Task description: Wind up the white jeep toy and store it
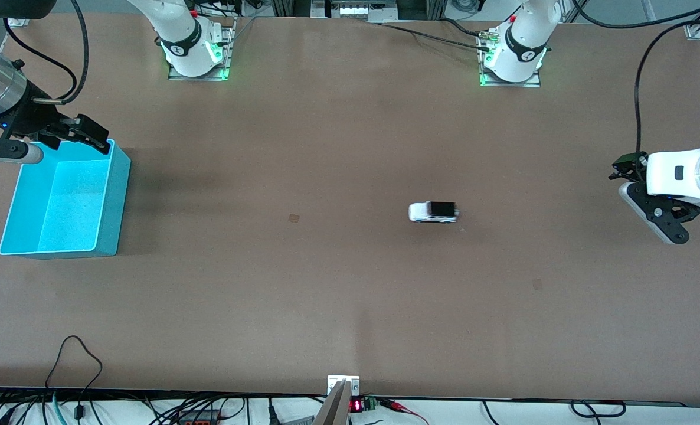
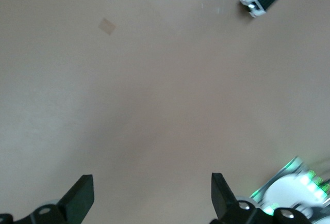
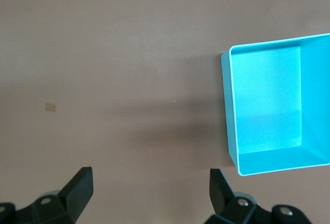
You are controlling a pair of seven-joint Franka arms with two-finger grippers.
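On the bare worktop sits the white jeep toy, untouched, well apart from the empty turquoise bin. Left pincer hangs spread over its table end; right pincer gapes above the bin's edge. Winding and storing both remain.

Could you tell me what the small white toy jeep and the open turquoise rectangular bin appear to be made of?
The white toy jeep looks like glossy moulded plastic, with a black roof panel; die-cast metal cannot be ruled out. The turquoise bin looks like thin-walled moulded plastic: even colour, rounded corners, and a soft sheen on its floor.
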